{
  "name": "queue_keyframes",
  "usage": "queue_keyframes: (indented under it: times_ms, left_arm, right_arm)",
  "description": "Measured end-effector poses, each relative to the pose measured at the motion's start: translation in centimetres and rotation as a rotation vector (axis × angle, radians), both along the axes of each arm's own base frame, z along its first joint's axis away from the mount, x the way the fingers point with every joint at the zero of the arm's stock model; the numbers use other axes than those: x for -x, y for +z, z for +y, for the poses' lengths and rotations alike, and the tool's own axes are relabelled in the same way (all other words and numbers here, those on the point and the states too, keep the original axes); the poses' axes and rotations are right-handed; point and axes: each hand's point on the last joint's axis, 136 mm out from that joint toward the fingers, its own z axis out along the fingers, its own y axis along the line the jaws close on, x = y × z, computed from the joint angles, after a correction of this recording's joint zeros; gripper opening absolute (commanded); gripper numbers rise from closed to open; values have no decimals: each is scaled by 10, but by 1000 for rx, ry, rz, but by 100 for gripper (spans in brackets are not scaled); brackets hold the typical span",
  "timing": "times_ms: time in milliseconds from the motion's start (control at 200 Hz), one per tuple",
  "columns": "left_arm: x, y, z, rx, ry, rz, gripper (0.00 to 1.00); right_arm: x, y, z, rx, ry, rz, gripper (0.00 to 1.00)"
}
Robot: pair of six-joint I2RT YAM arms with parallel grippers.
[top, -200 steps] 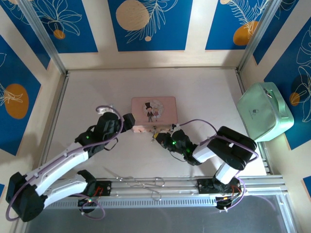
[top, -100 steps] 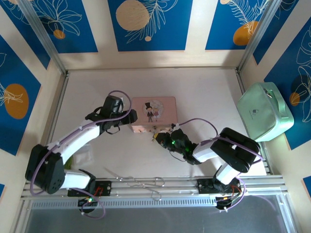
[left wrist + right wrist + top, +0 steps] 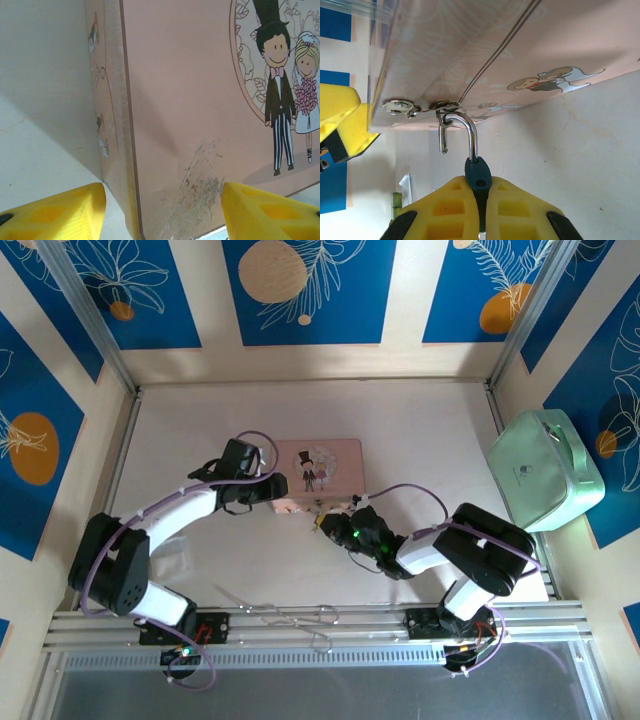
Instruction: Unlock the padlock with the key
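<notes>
The tiny teal padlock [image 3: 478, 172] is pinched between the yellow fingers of my right gripper [image 3: 479, 192], which is shut on its body. Its pale metal shackle [image 3: 471, 130] stands open, one leg free of the body, and is hooked through the hasp ring on the front of the pink illustrated box [image 3: 485, 45]. From above, my right gripper [image 3: 335, 526] sits at the front edge of the box [image 3: 316, 470]. My left gripper [image 3: 162, 220] is open, its fingers straddling the box's near-left corner [image 3: 132, 190]. The key is hidden.
A mint-green case [image 3: 545, 470] stands against the right wall. A clear plastic bag [image 3: 170, 555] lies on the table at the left, beside the left arm. Thin metal loops [image 3: 318, 618] rest on the front rail. The left gripper's yellow finger [image 3: 340, 120] shows beside the box.
The left arm has lowered and partly closed its open gripper at the box's left corner. The right gripper with the padlock has stayed put.
</notes>
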Motion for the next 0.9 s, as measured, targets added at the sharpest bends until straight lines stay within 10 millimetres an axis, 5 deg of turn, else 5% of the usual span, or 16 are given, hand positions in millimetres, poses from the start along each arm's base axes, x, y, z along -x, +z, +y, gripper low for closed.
queue_keyframes:
  times_ms: [900]
  left_arm:
    - [2,-9,-5,91,35,-9,56]
  right_arm:
    - [1,4,-5,-48,-92,4,0]
